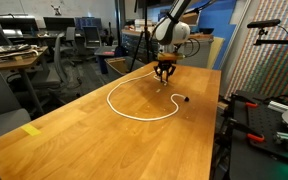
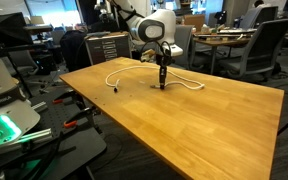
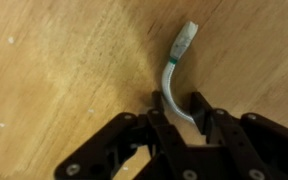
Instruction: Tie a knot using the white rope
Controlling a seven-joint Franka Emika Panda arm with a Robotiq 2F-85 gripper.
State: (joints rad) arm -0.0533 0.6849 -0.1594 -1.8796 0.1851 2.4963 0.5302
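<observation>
The white rope (image 1: 112, 92) lies in a wide loop on the wooden table (image 1: 74, 135); its black tip (image 1: 185, 98) rests at the near end. In an exterior view the rope (image 2: 124, 72) curves behind the arm. My gripper (image 1: 164, 84) points straight down onto the rope's other end, fingertips at the tabletop (image 2: 163, 88). In the wrist view that end of the rope (image 3: 174, 65), with a green band and a pale tip, runs between the fingers of the gripper (image 3: 177, 100). The jaws stand narrowed around it, a little gap beside the rope.
Office chairs and desks (image 1: 44, 50) stand beyond the table's far side. A metal cabinet (image 2: 109, 45) is behind the arm. Equipment with red and green parts (image 1: 269, 115) sits past the table edge, and a stand (image 2: 9, 110) is off another side.
</observation>
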